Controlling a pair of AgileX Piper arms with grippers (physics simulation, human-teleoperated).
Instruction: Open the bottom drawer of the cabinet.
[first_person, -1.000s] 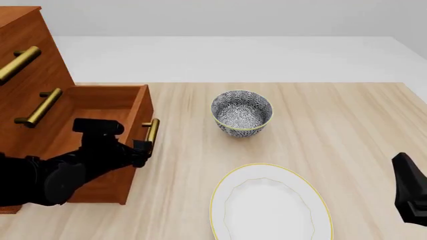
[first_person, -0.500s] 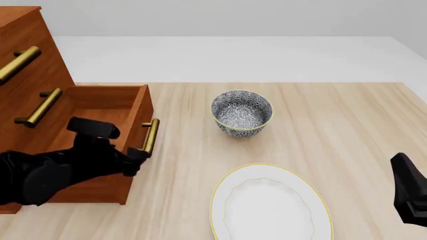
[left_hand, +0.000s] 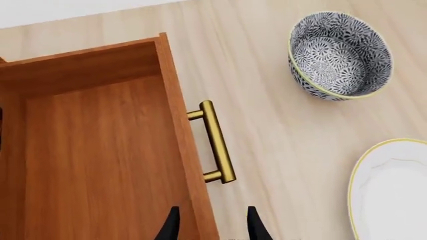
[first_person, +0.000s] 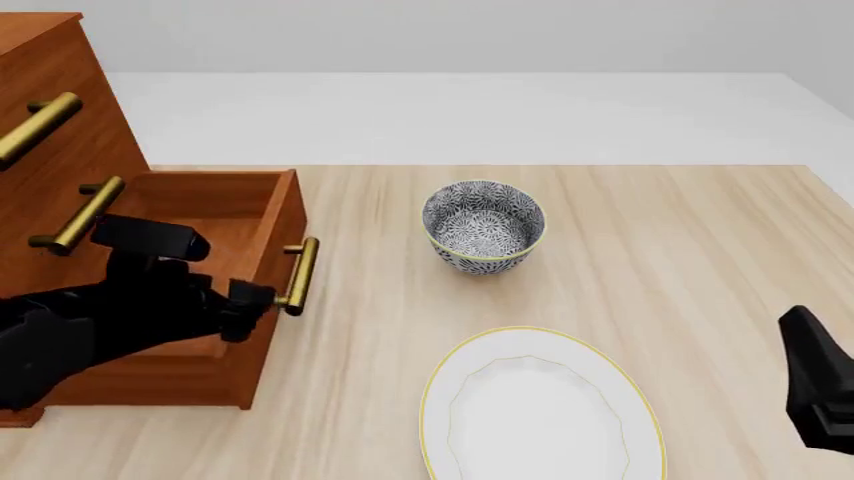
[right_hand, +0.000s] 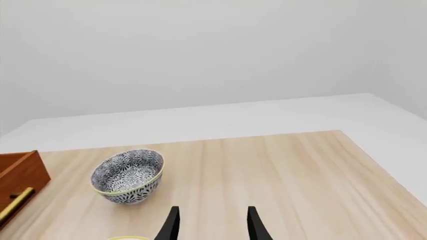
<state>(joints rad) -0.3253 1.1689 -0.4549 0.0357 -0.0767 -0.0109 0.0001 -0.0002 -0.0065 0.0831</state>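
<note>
Left gripper (first_person: 244, 308) drawn back from drawer (first_person: 200, 215) handle (first_person: 299, 275) since a second ago, fingers (left_hand: 171, 226) apart astride its front edge, drawer out of cabinet (first_person: 54, 110), bare surface (first_person: 694, 250) beyond bowl (first_person: 483, 226), right fingers (right_hand: 255, 224) apart.

No text, label, brand, number or sign can be read anywhere in these views. The reddish-brown wooden cabinet (first_person: 60, 120) and its pulled-out bottom drawer (first_person: 200, 225) carry plain wood grain only. The blue-and-white patterned bowl (first_person: 483, 224) bears a leafy ornament, not lettering. The white plate with a yellow rim (first_person: 541, 410) is unmarked, and so is the pale wooden desk (first_person: 694, 260). The black arm housings show no readable markings either.
</note>
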